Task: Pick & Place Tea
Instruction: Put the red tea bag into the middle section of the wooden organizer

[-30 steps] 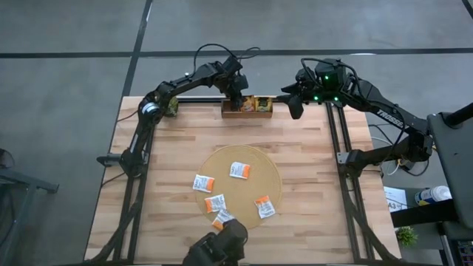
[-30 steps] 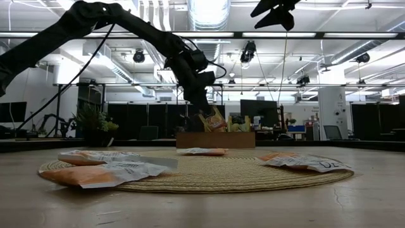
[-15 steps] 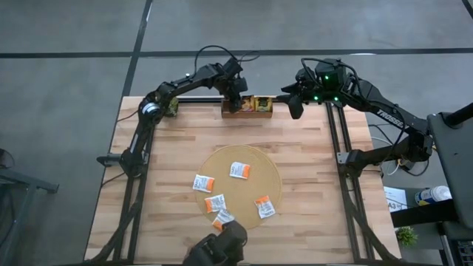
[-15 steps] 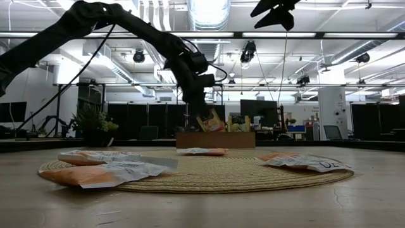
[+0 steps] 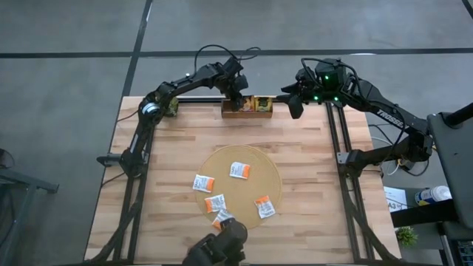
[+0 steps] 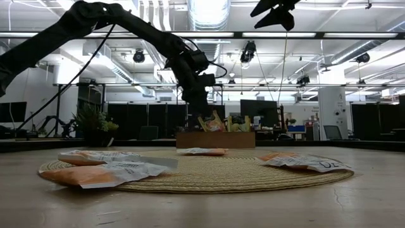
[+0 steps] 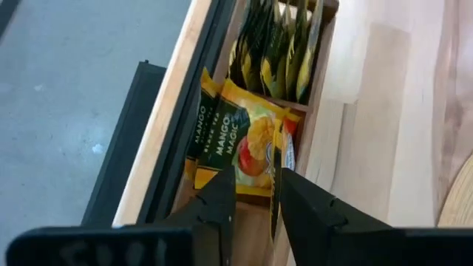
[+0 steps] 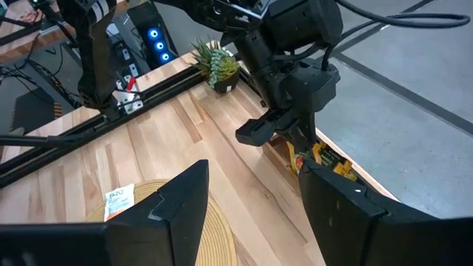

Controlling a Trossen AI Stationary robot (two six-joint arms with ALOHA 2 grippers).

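Note:
My left gripper [image 5: 238, 100] [image 7: 255, 193] slants down over the wooden tray [image 5: 247, 112] at the table's far edge, its fingers apart. The thin upper edge of an orange tea sachet [image 7: 275, 159] stands between them, in a compartment with other orange sachets [image 7: 244, 140]. Dark green and yellow sachets [image 7: 284, 44] fill the compartment beside it. Several white-and-orange sachets [image 5: 237, 170] [image 5: 215, 202] lie flat on the round tan mat [image 5: 222, 159]. My right gripper [image 5: 294, 106] [image 8: 255, 214] hangs open, high above the table to the right of the tray, with nothing between its fingers. My left gripper has a finger [image 7: 295, 196] on either side of the orange sachet's upper edge [image 7: 276, 174], coming from above at a slant. The sachet stands on edge in the tray. I cannot tell whether a finger touches it.
A small potted plant [image 5: 171, 108] stands at the far left corner. A dark camera housing [image 5: 218, 251] sits at the near edge in front of the mat. Bare wood lies between the mat and the tray.
The orange sachet under my left gripper has sunk a little lower into the tray's compartment and sits less tilted than before. Both arms have stayed where they were.

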